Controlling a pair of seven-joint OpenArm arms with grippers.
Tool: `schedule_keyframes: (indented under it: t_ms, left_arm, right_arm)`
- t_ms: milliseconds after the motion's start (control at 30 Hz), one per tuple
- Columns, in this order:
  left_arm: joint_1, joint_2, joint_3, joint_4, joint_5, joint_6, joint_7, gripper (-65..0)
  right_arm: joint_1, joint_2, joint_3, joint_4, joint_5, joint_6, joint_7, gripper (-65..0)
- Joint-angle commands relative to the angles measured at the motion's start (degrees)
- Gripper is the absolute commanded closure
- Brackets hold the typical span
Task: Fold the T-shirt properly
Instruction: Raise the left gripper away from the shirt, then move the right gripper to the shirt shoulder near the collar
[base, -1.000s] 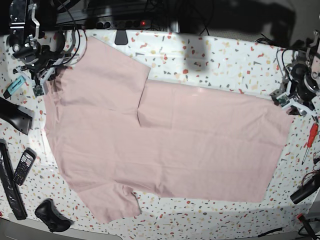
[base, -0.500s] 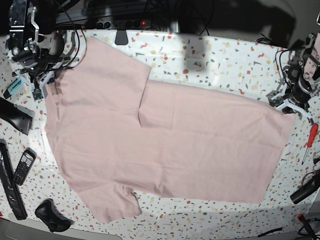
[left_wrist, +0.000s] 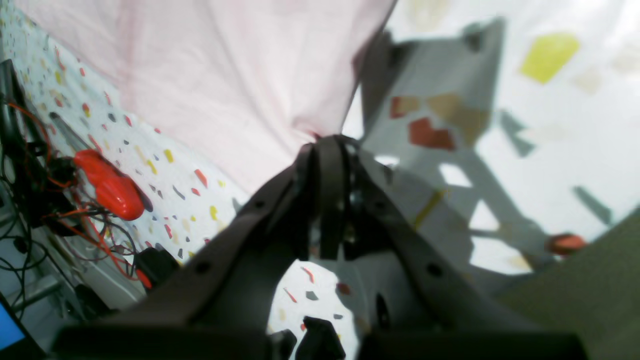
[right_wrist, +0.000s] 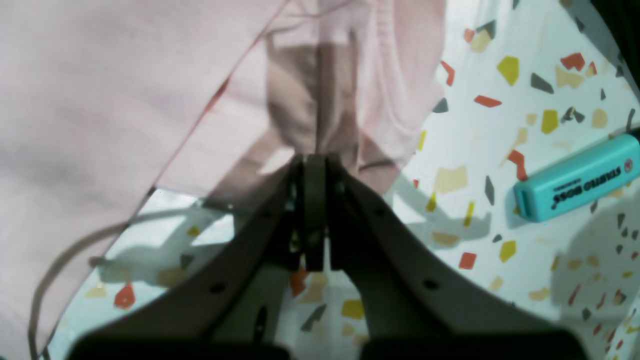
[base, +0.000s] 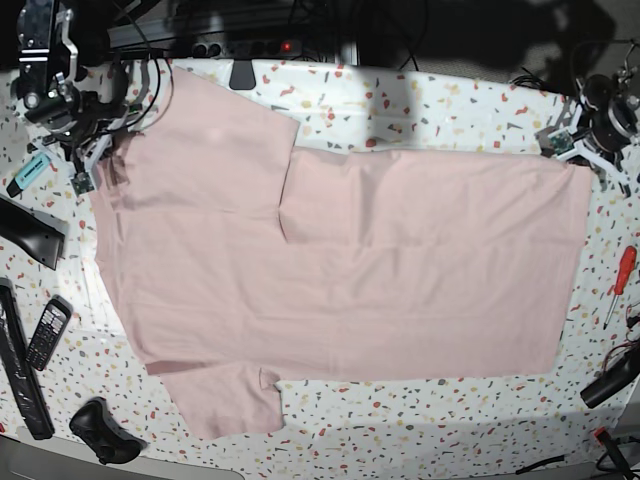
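The pale pink T-shirt (base: 350, 270) lies spread across the speckled table with its plain side up, one sleeve at the front left and the other folded over at the back. My left gripper (base: 590, 163) is at the far right, shut on the shirt's right rear corner. In the left wrist view its closed fingertips (left_wrist: 327, 142) pinch the cloth (left_wrist: 225, 75), which rises away from the table. My right gripper (base: 100, 158) is at the far left. The right wrist view shows it (right_wrist: 315, 159) shut on a bunched edge of the shirt (right_wrist: 320, 90).
A turquoise highlighter (right_wrist: 575, 177) lies beside the right gripper. A red screwdriver (base: 621, 280) and tangled cables sit at the right edge. A phone (base: 47, 333), black bars and a black lump (base: 100, 430) line the left edge. A power strip (base: 250, 45) runs along the back.
My left gripper closed on the shirt's right rear corner and drew it toward the back of the table, stretching the right edge. The right gripper stayed shut at the left.
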Motion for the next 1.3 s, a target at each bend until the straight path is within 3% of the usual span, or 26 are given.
schedule_keyframes:
  t_ms: [0,400,600,800,900,967,1133,1267]
  left_arm:
    - [0.26,-1.27,-0.39,0.55,-0.31,-0.31,0.15,0.0]
    - [4.09,-2.75,-0.39,1.79,-0.28,-0.33,0.55,0.0]
    - [7.04,-6.88,-0.42,5.68,-0.28,-0.28,0.63,0.0]
    - [5.62,-6.99,-0.52,7.23,-0.28,-0.07,2.73,-0.4]
    - [4.74,-6.99,-0.66,7.93,-0.28,-0.07,4.13,-21.2]
    - [3.91,-7.02,-0.79,8.61,-0.28,-0.07,5.07,-28.3]
    - [1.31,-7.63,-0.79,10.99,-0.74,-0.17,9.18,-28.4]
    - [-0.74,-10.56,-0.96,11.72,-8.28,-0.17,9.51,-28.4]
  right_arm:
    - [-1.11,0.92,1.07,1.22,0.26,0.20,-0.02,0.0]
    - [-13.57,0.87,12.83,10.29,6.29,0.39,0.35,0.0]
    - [-13.55,0.61,13.88,10.29,6.32,0.66,0.11,0.0]
    - [-13.49,0.61,13.88,10.32,6.32,0.61,0.17,0.0]
    - [-13.49,0.63,13.88,10.36,6.34,0.61,0.20,0.0]
    - [-13.49,0.63,13.88,10.36,6.34,0.59,0.22,0.0]
    - [-13.22,0.63,13.88,10.64,6.36,0.59,0.22,0.0]
    - [-13.22,0.66,13.88,13.29,6.27,1.20,0.13,0.0]
